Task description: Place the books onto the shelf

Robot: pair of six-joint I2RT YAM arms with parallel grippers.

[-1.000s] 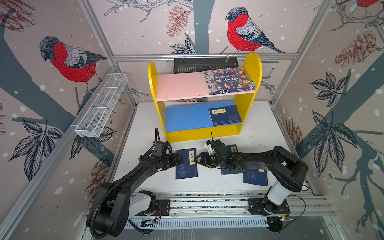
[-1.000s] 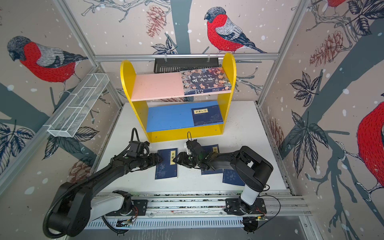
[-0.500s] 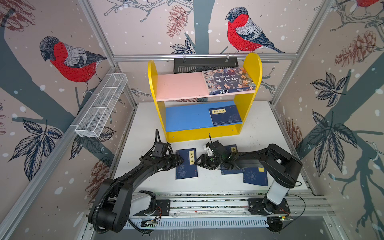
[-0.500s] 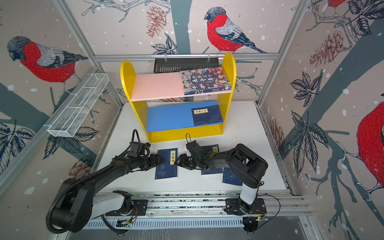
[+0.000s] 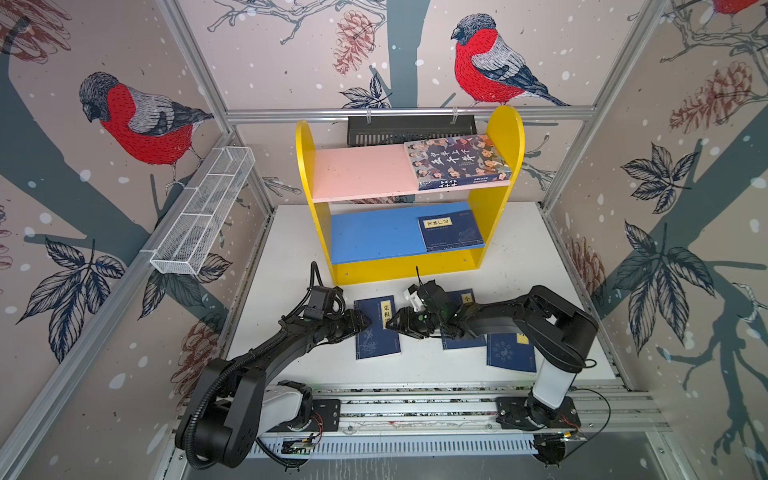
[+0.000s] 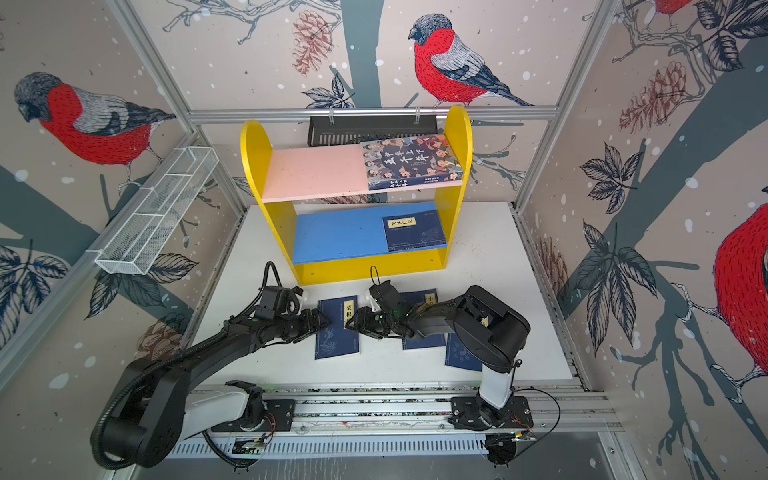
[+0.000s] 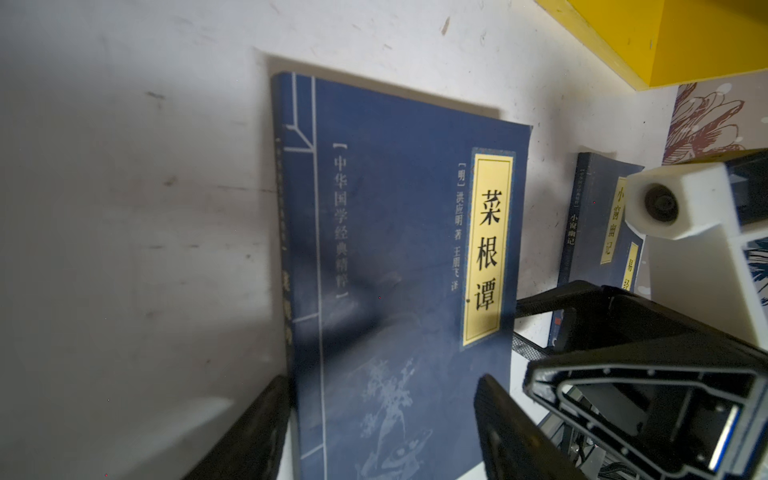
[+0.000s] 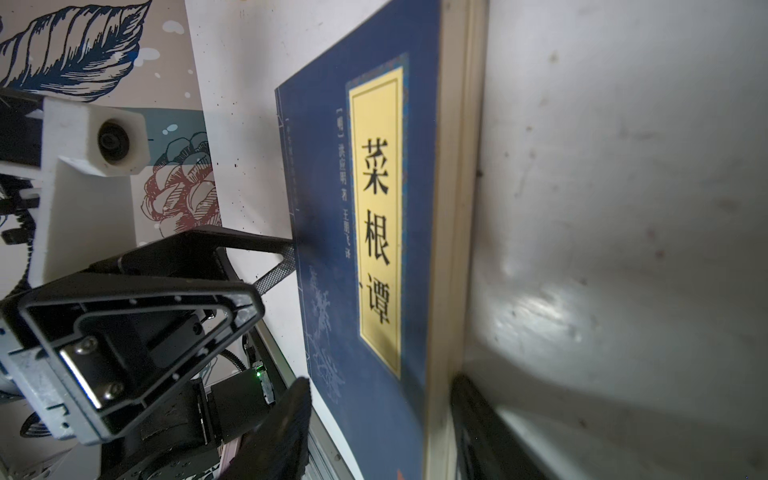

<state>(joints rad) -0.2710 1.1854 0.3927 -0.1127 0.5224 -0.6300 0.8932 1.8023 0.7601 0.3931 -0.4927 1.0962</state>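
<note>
Bracketing: left gripper (image 5: 367, 323), right gripper (image 5: 390, 326), jaws spread, tips at long edges of thin navy-blue book (image 5: 377, 343)
Axis: frame-vertical, yellow label (image 5: 386, 310) uppermost

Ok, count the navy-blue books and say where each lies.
4. One book on the blue lower board of the shelf; three on the white table: left book, middle book partly under the right arm, right book.

The navy book (image 7: 395, 249) had a matt paper cover with a flat yellow label and cream page edges. The worktop (image 7: 124, 208) was a scuffed white board with a dull sheen. The shelf (image 5: 505, 137) looked like smooth painted wood, though it's hard to be sure from above. The mesh basket (image 5: 199, 224) was white-coated metal and the frame rail (image 5: 407, 113) was brushed aluminium.
</note>
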